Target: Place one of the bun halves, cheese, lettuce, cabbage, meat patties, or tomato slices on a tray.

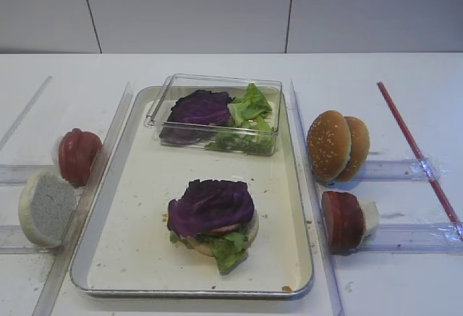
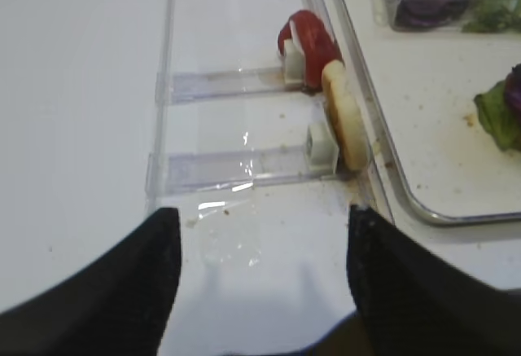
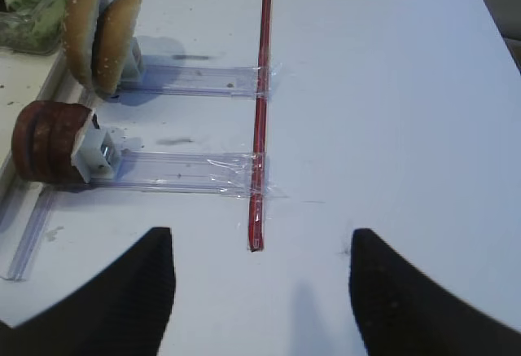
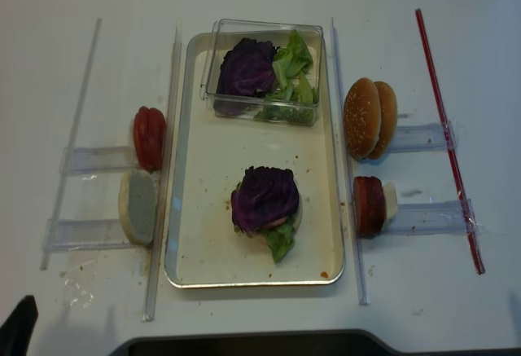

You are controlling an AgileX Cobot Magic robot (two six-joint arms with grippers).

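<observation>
On the tray [image 1: 130, 186] lies a stack: a purple cabbage leaf [image 1: 211, 206] on top, lettuce [image 1: 228, 247] and a pale bun half beneath. Left of the tray stand tomato slices [image 1: 78, 155] and a white-faced bun half [image 1: 45, 206]. To its right are two sesame bun halves [image 1: 336, 144] and meat patties [image 1: 342, 219]. Cheese is out of view. My left gripper [image 2: 260, 213] is open over bare table, near the left bun half [image 2: 346, 124]. My right gripper [image 3: 260, 234] is open and empty, right of the patties [image 3: 49, 142].
A clear plastic box [image 1: 163, 103] at the tray's far end holds more cabbage and lettuce. Clear plastic holders [image 3: 179, 169] and long rails flank the tray. A red strip [image 3: 262, 103] runs along the table on the right.
</observation>
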